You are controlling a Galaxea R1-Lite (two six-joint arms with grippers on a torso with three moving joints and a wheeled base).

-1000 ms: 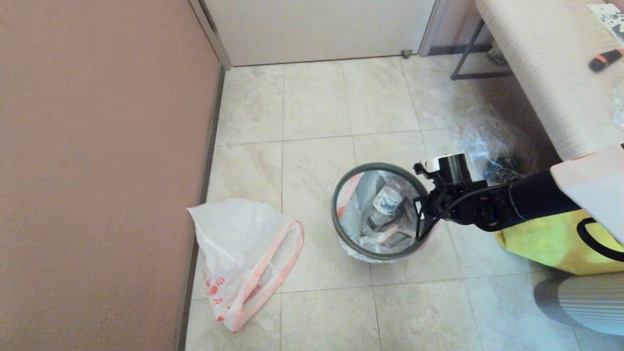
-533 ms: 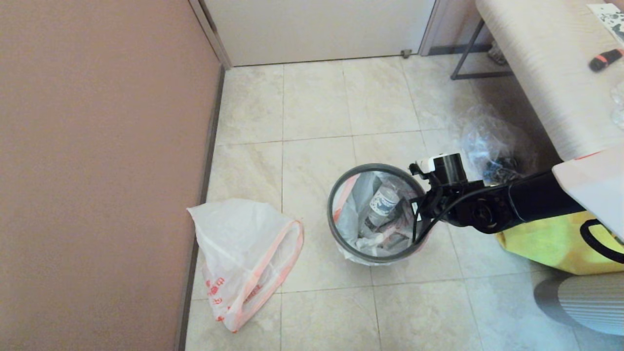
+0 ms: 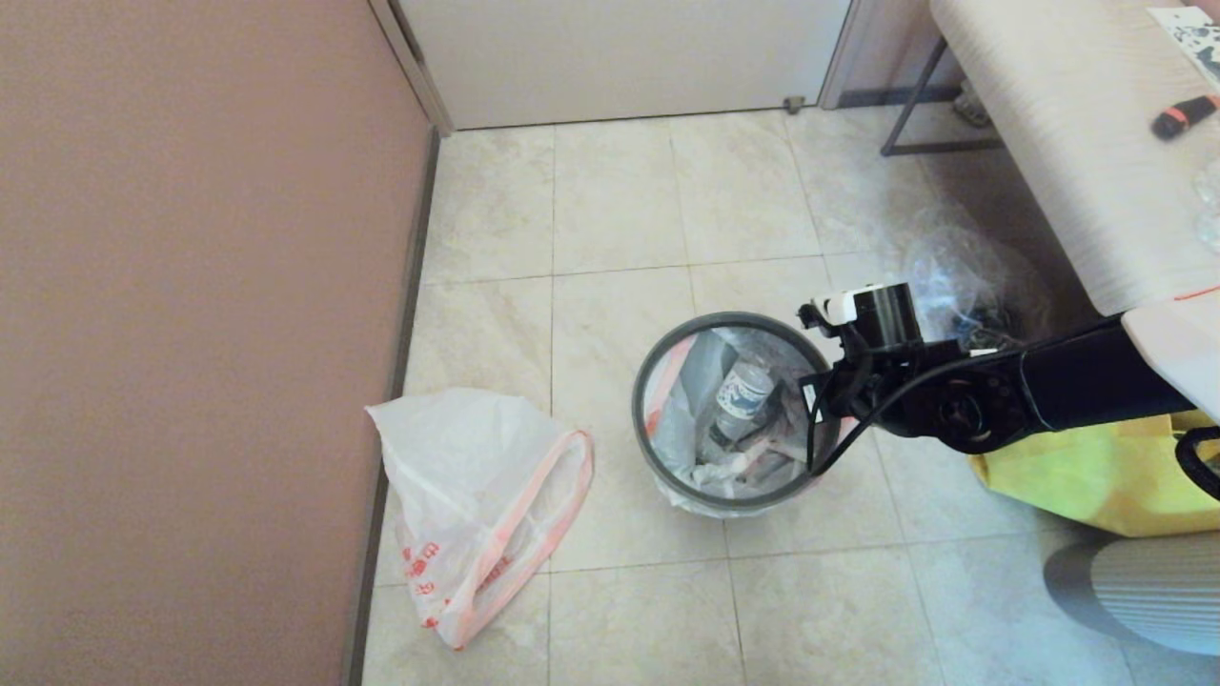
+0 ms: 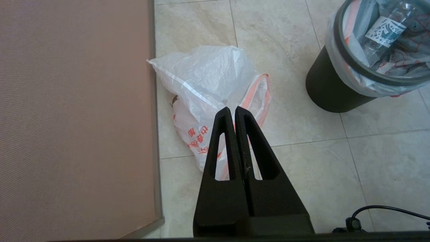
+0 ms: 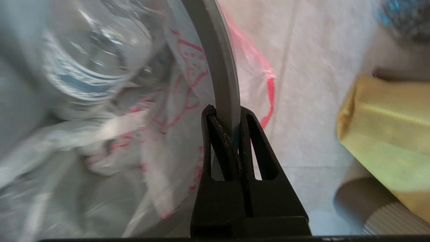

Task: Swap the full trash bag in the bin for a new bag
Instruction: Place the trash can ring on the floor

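Right gripper point(image 5: 224, 112) fingers clamp the grey hoop point(image 5: 218, 57) of the bin point(image 4: 331, 92); left gripper point(image 4: 232, 112) fingers pressed together, empty, above the new bag point(image 4: 208, 80).

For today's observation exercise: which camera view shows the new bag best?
The left wrist view: the new bag lies whole and close, below the shut left gripper. The head view shows it smaller, by the wall. The right wrist view misses it, showing the right gripper clamping the hoop.

Right arm: black, reaching in from the right, wrist angled down. Right gripper point(image 5: 224, 116): black slotted fingers point(image 5: 250, 134) pinched onto the dark grey plastic hoop point(image 5: 220, 67), apparently with thin plastic film caught too. Left gripper point(image 4: 232, 112): black fingers pressed together, holding nothing, pointing down toward the floor.
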